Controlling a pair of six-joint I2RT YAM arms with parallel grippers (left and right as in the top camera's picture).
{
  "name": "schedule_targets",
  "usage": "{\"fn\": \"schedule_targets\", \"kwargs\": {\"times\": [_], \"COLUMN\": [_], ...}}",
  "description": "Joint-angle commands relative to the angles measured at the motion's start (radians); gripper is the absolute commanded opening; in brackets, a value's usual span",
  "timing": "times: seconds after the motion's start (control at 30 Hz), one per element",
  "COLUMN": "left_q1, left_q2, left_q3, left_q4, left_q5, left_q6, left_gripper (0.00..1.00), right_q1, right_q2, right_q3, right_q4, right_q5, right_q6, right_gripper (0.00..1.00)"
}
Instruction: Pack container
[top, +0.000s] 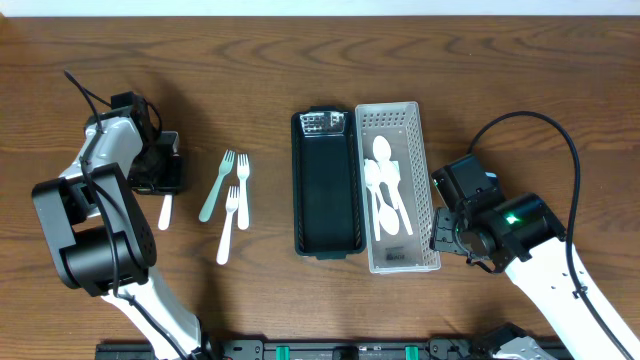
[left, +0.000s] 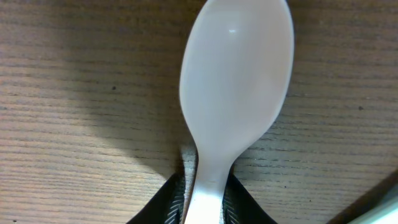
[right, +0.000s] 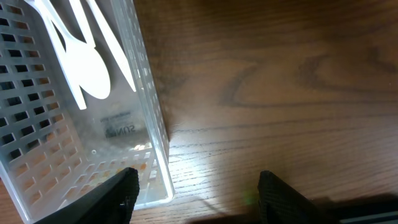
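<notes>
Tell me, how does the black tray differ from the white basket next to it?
The black tray has walls with holes, like the white basket. The black tray holds no cutlery; the white basket holds white spoons. Both are long, rectangular and lie side by side.

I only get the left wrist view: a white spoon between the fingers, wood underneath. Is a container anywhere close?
Observer: Not close. A white perforated basket sits right of the table's centre, with a black tray against its left side.
Operator: Anything in the basket?
Observer: Several white spoons lie in it; the tray looks empty.
Operator: What is the other arm doing?
Observer: The right hand is open beside the basket's outer wall, holding nothing.
</notes>
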Motion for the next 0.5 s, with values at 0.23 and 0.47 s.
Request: {"fn": "schedule_targets", "kwargs": {"times": [0.23, 0.47], "left_q1": [-0.003, -0.026], "left_q2": [0.014, 0.0], "left_q3": [-0.005, 0.014], "left_q4": [-0.002, -0.013], "left_q5": [-0.004, -0.004], "left_q6": [-0.021, -0.059], "left_gripper": [0.09, 0.06], "right_q1": [0.001, -0.002], "right_q2": [-0.012, -0.014], "right_q3": [-0.003, -0.002], "right_q4": [0.002, 0.031], "right_q5": [0.016, 0.015], "right_q6": [0.0, 0.012], "right_gripper": [0.64, 0.64]}}
